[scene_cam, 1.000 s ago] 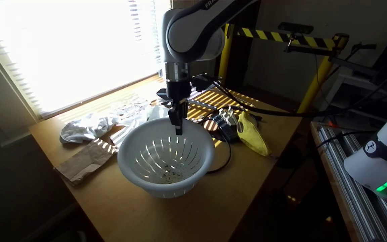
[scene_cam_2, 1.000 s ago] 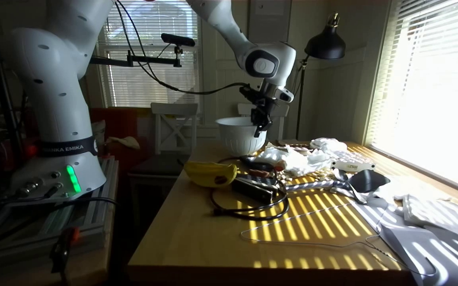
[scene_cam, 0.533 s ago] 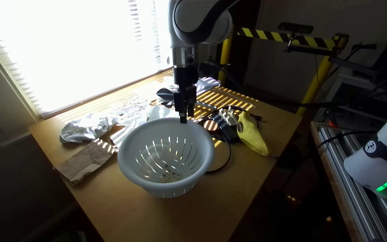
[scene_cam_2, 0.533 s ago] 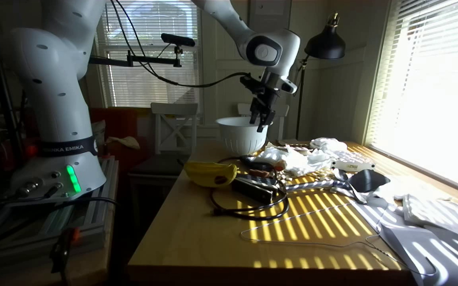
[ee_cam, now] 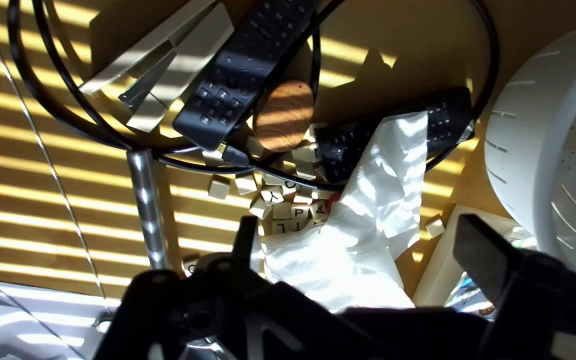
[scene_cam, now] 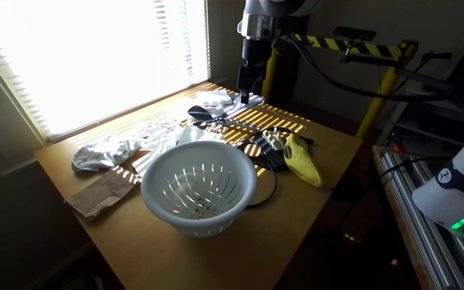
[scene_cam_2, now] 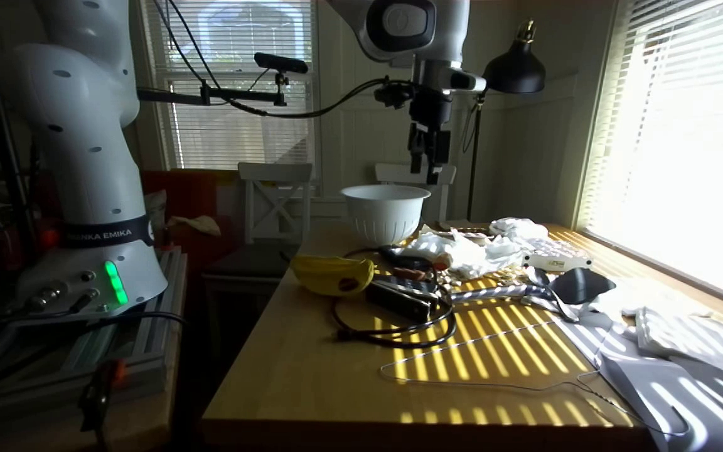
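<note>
Wrist view: gripper [ee_cam: 360, 230] spread wide, nothing held. Crinkly white sheet [ee_cam: 358, 220] seems below, long way one-to-seven o'clock; bowl [ee_cam: 523, 125] at two o'clock.

The wooden counter [scene_cam: 224, 262] supports an upright white colander [scene_cam_2: 384, 213]. In an exterior view, a flat brown paper bag [scene_cam: 102, 193] lies left of it; a yellow pouch [scene_cam: 302, 163] lies right. The wrist view shows letter tiles [ee_cam: 299, 212] scattered beside a black cable [ee_cam: 14, 30].
</note>
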You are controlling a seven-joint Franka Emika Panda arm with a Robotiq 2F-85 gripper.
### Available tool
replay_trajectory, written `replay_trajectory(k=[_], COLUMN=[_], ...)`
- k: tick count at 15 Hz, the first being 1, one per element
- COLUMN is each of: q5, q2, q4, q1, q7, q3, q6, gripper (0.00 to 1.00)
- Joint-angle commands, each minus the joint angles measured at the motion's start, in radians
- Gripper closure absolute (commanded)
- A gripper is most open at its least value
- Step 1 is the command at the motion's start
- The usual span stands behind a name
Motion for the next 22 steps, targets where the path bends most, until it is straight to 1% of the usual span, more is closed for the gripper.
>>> replay_trajectory(k=[1, 2, 3, 4, 7, 9, 10, 11, 15, 17, 19, 21, 22], q5=[-0.163, -0.158, -0.117, -0.124, -0.124, -0.187, -0.207, -0.254, -0.29, -0.273, -0.3, -0.319, -0.292], q2=[-0.021, -0.007, 0.003, -0.001, 0.003, 0.021, 0.039, 0.075, 0.222, 0.296, 0.355, 0.405, 0.341], q4=[-0.062, -0.056, -0.049, -0.045, -0.046, -0.033, -0.011, 0.024, 0.175, 0.25, 0.309, 0.356, 0.276], q1=[-0.028, -0.044, -0.055, -0.045, -0.052, -0.044, -0.042, -0.032, -0.002, -0.003, 0.007, 0.004, 0.004], q7=[-0.038, -0.086, -0.077, -0.053, -0.056, -0.157, -0.179, -0.174, -0.267, -0.348, -0.405, -0.444, -0.397], q3=[-0.044, -0.048, -0.051, -0.045, -0.046, -0.034, -0.031, -0.029, 0.031, 0.071, 0.097, 0.103, 0.108], q6=[-0.009, -0.007, -0.024, -0.008, -0.008, 0.036, 0.041, 0.05, 0.057, 0.047, 0.031, -0.001, 0.042], gripper=[0.0, 0.0, 0.0, 0.0, 0.0, 0.0, 0.0, 0.0, 0.0, 0.0, 0.0, 0.0, 0.0])
